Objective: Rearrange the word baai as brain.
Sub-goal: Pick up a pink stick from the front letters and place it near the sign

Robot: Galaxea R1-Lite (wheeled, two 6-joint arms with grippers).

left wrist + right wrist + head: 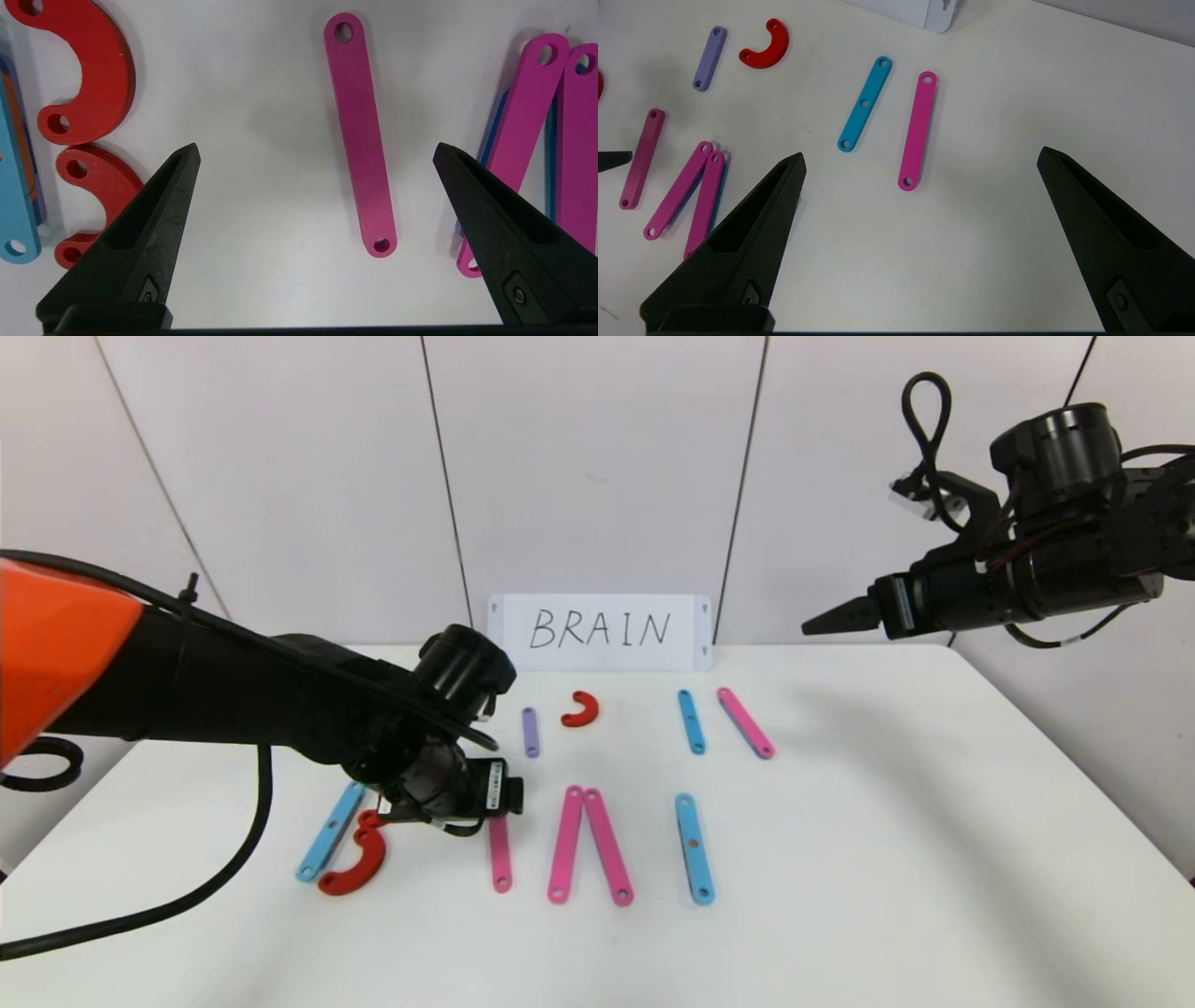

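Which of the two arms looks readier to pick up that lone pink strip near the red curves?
The left. Its left gripper hangs open low over the table, the lone pink strip lying between its fingers. The right gripper is open too, but raised high and far off to the right.

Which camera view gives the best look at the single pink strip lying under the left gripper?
The left wrist view: the single pink strip lies whole between the open left gripper fingers, both end holes visible. The head view hides its upper part behind the arm. The right wrist view shows it small at the edge.
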